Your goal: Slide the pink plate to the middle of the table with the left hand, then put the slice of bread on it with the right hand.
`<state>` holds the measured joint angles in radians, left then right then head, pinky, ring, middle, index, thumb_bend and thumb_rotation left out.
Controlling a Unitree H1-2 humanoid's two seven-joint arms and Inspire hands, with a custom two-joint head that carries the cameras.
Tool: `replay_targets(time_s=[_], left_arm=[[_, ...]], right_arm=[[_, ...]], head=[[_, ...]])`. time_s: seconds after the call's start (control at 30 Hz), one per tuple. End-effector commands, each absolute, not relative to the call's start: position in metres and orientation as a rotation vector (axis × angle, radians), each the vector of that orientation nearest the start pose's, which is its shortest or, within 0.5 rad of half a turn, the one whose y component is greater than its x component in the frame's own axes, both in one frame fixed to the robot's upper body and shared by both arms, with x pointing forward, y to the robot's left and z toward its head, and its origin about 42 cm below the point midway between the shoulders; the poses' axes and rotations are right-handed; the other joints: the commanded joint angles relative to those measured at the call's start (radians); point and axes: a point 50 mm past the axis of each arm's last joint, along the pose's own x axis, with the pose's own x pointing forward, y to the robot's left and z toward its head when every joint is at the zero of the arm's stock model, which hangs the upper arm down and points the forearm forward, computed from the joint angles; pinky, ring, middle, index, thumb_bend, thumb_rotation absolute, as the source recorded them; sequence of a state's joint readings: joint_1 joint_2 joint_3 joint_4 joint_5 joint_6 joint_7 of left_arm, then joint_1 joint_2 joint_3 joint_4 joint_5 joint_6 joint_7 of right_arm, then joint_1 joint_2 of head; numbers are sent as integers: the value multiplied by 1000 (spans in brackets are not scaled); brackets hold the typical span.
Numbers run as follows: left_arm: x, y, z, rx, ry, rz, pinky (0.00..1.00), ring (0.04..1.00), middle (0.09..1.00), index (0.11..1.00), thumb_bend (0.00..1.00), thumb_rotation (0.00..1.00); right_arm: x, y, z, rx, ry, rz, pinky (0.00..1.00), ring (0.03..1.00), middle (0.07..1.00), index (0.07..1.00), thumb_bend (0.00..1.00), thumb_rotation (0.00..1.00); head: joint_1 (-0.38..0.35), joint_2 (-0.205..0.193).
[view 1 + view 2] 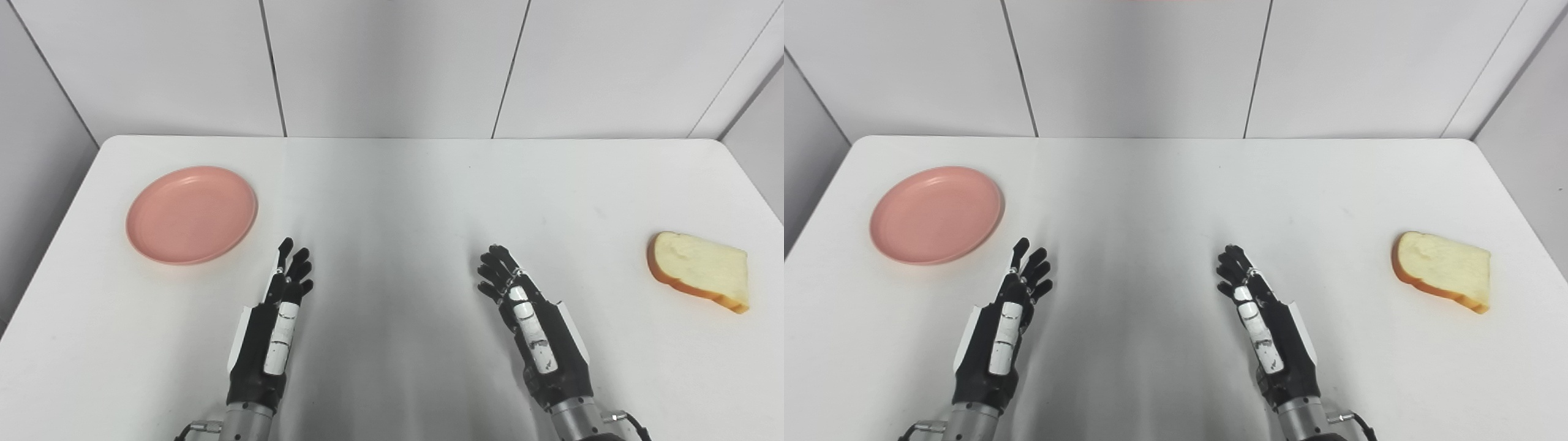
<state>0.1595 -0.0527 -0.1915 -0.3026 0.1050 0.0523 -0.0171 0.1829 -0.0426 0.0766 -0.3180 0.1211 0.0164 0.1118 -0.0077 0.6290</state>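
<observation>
The pink plate [191, 214] lies flat on the left side of the white table [392, 184], with nothing on it. A slice of bread [699, 269] with a brown crust lies at the far right. My left hand [278, 318] hovers near the front edge, just right of and below the plate, fingers stretched out and holding nothing. My right hand [527, 318] is held the same way right of centre, well to the left of the bread, also holding nothing.
White wall panels [392, 67] close off the back and both sides of the table. The table's rounded back corners and left edge are in view.
</observation>
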Motion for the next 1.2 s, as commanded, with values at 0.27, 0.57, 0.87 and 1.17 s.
replay_targets(time_s=[0.27, 0.57, 0.87, 1.17], left_arm=[[239, 140, 141, 28, -160, -163, 899, 941, 953, 1000, 695, 985], [244, 124, 125, 30, -169, -165, 893, 932, 957, 1000, 608, 1000], [245, 112, 114, 44, -170, -164, 897, 931, 953, 1000, 552, 991], [246, 117, 108, 23, -226, -171, 897, 942, 975, 1000, 589, 939]], right_arm=[[228, -216, 131, 74, -154, 169, 917, 915, 915, 912, 719, 861], [233, -231, 112, 72, -149, 156, 913, 906, 916, 907, 725, 868], [236, -243, 100, 86, -150, 141, 968, 935, 942, 932, 736, 910], [238, -236, 97, 103, -143, 144, 992, 953, 947, 937, 706, 930]], head=[[54, -48], [130, -128], [227, -180], [213, -199]])
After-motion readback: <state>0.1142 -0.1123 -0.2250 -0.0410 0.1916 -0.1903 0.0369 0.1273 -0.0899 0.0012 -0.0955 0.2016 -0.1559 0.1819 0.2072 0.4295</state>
